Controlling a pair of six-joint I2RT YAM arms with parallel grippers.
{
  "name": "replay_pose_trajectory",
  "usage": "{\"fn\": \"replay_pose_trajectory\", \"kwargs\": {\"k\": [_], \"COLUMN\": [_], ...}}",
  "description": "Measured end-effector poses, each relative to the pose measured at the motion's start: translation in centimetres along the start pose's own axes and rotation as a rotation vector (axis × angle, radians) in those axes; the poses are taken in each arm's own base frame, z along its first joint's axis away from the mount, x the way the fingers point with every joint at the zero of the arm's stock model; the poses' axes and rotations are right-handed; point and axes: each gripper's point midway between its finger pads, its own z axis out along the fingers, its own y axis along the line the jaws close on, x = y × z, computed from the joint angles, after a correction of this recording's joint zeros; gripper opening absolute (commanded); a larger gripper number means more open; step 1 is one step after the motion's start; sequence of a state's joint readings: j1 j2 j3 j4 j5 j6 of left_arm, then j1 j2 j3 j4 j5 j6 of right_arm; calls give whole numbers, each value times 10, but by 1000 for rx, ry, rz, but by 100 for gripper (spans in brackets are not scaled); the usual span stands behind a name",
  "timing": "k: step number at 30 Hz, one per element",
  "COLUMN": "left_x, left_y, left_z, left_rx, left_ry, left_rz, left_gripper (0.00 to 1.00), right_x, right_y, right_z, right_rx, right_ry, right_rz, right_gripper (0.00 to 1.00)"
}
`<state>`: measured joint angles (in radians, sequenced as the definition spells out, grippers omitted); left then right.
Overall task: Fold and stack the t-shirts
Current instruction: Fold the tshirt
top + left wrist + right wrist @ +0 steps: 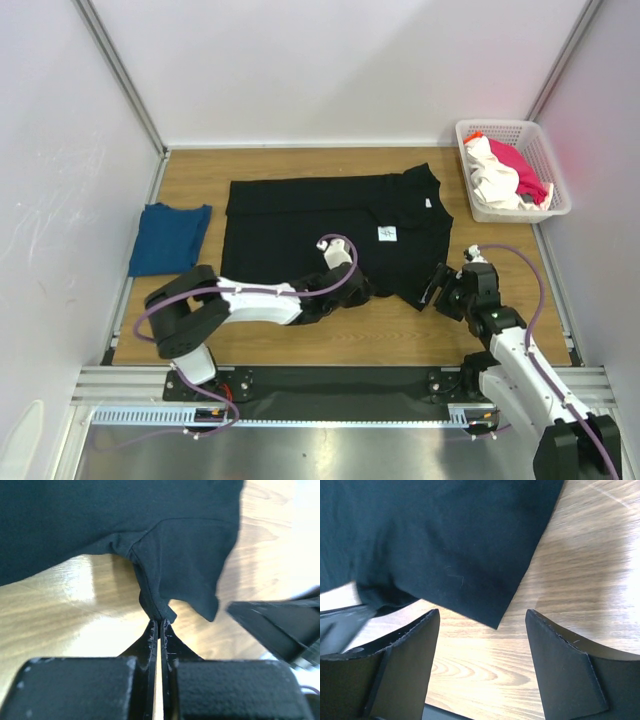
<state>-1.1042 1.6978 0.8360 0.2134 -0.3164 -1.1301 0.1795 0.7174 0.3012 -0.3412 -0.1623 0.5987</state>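
Right now the left fingers (154,632) are clenched tight on a narrow pucker of the black t-shirt (330,215), taken at its near edge. The cloth widens away from their tips like a little tent. The rest of that shirt lies spread flat on the wooden counter (400,330) beyond them, with a small white tag (388,234) showing past the left fingers and a bit to their right. The right fingers (438,287) stand spread apart, grasping nothing. The shirt's near corner points toward the gap just ahead of them, and I cannot tell whether either one touches it. Well off to the left of the left fingers, a blue t-shirt (170,238) lies folded on the counter. Far beyond the right fingers sits a white basket (500,213) with a white t-shirt (492,178) and a pink-red t-shirt (522,165) bundled together inside it.
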Motion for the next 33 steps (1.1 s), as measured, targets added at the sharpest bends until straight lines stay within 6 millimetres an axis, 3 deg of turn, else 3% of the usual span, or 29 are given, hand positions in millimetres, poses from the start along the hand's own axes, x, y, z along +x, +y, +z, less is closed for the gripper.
{"fn": "replay_pose_trajectory", "kwargs": {"k": [7,12,21,30,33], "left_x": [-14,-9,3,8,13], "left_y": [-9,-2,3,-1,-3], "left_z": [-30,-35,-35,-39,-41], "left_rx": [48,43,67,105,120], "left_ry": [-14,7,81,150,183], "left_rz": [-2,2,-7,-16,-19], "left_gripper": [0,0,0,1,0], "right_x": [4,6,6,2,-9], "right_y": [2,7,3,-13,-11], "right_z": [4,5,8,35,43], "right_rx": [7,-10,19,155,183], "right_ry": [14,20,3,63,61], "right_rz": [-14,-2,21,19,12], "right_gripper": [74,73,26,13,11]}}
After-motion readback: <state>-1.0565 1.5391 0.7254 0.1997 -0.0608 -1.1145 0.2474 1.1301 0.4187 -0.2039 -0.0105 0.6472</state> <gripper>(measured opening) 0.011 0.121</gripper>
